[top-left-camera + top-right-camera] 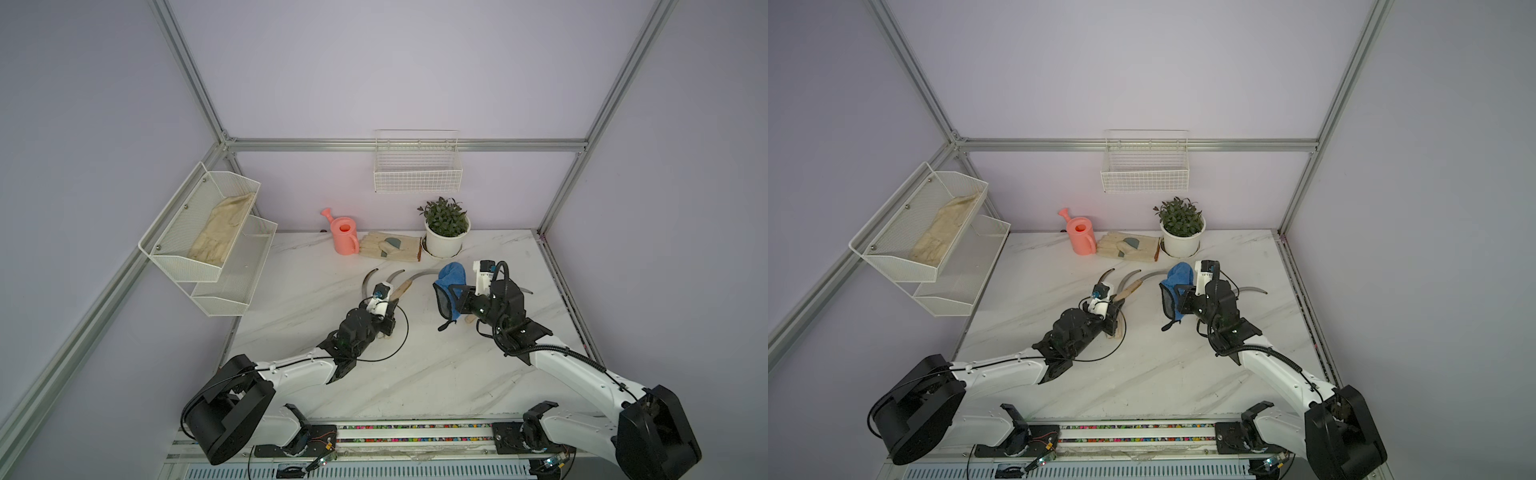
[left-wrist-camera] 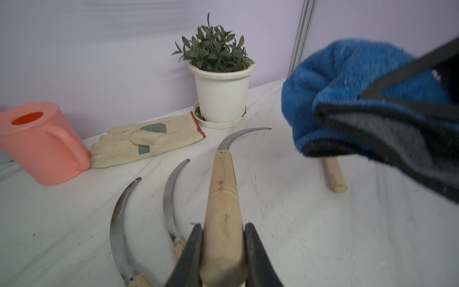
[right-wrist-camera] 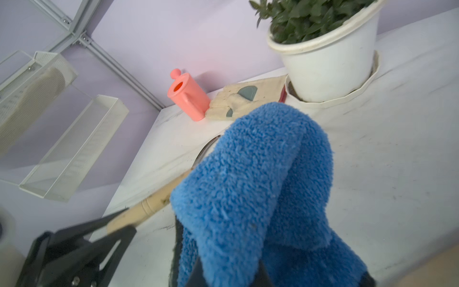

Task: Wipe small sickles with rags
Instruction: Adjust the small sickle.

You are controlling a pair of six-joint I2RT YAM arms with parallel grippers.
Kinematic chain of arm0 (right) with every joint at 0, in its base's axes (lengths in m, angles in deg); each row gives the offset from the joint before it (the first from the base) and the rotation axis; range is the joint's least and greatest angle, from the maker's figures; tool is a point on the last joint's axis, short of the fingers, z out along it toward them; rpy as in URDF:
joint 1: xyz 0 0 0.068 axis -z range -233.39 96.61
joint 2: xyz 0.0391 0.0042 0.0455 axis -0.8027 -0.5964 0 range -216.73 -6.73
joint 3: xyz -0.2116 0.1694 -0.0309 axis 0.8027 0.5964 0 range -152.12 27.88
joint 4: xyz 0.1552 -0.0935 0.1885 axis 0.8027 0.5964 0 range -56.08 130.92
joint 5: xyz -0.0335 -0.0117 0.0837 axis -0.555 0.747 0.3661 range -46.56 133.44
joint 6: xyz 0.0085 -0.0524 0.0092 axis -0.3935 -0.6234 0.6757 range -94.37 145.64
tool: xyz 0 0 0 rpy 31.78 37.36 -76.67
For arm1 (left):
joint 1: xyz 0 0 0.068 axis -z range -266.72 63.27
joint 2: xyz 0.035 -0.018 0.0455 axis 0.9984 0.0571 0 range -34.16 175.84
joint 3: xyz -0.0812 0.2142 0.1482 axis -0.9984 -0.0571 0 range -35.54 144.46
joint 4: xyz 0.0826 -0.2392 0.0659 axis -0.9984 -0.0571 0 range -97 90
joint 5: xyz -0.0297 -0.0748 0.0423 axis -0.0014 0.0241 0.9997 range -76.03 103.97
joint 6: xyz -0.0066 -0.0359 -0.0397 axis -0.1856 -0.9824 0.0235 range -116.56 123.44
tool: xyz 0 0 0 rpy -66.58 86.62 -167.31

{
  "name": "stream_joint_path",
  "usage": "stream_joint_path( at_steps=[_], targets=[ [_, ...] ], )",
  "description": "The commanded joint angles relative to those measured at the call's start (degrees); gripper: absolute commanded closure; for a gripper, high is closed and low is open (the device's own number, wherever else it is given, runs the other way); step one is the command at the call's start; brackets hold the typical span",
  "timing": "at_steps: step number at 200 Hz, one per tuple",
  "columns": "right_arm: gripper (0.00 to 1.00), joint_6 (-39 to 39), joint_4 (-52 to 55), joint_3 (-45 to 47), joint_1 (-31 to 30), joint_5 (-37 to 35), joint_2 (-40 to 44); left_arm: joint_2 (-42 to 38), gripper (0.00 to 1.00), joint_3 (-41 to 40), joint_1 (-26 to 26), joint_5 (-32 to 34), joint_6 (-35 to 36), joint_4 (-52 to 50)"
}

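My left gripper (image 2: pixel 223 229) is shut on the pale wooden handle (image 2: pixel 222 196) of one small sickle. Its curved grey blade (image 1: pixel 420 275) points toward the rag. My right gripper (image 3: pixel 228 268) is shut on the blue plush rag (image 3: pixel 260 174), which hangs bunched with its dark trim (image 1: pixel 441 305) showing, just right of the blade tip. Whether rag and blade touch I cannot tell. Two more sickles (image 2: pixel 116 218) (image 2: pixel 171 193) lie on the table left of the held one. Another sickle lies under my right arm, handle (image 2: pixel 335 176) and blade (image 1: pixel 525 289) showing.
Along the back wall stand a pink watering can (image 1: pixel 345 235), a beige work glove (image 1: pixel 390 246) and a potted plant (image 1: pixel 446 232). A wire basket (image 1: pixel 417 166) hangs on the back wall. A tiered mesh shelf (image 1: pixel 245 270) on the left wall holds another glove.
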Motion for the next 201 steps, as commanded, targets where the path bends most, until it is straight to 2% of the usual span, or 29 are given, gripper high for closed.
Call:
stream_joint_path(
  at_steps=[1, 26, 34, 61, 92, 118, 145, 201],
  targets=[
    [1.0, -0.4, -0.6, 0.9, -4.7, -3.0, -1.6, -2.8, 1.0, 5.0, -2.5, -5.5, -13.3, -8.5],
    [1.0, 0.8, -4.6, 1.8, -9.3, -2.7, -5.4, -2.6, 1.0, 2.6, -3.6, -9.8, -19.4, -3.4],
    [1.0, 0.9, -6.1, 1.8, -10.3, -3.1, -7.2, -2.1, 1.0, 2.7, -3.7, -13.0, -20.3, -2.3],
    [1.0, 0.9, -10.2, 0.3, -10.7, -4.4, -14.2, 0.3, 1.0, 4.9, -3.7, -24.3, -21.8, -1.6],
    [1.0, 1.3, -12.7, -3.4, -10.6, -6.3, -20.1, 3.8, 1.0, 5.9, -3.7, -32.2, -25.1, 2.1],
    [1.0, 1.3, -12.0, -8.1, -10.6, -7.6, -23.4, 7.1, 1.0, 8.2, -3.7, -32.9, -24.8, -0.9],
    [1.0, 0.6, -11.5, -12.2, -10.3, -10.2, -26.1, 8.9, 1.0, 10.5, -3.8, -30.4, -24.0, -5.4],
    [1.0, -1.7, -9.8, -20.6, -10.2, -9.7, -31.8, 9.7, 1.0, 11.6, -3.8, -29.3, -25.0, -7.6]
  ],
)
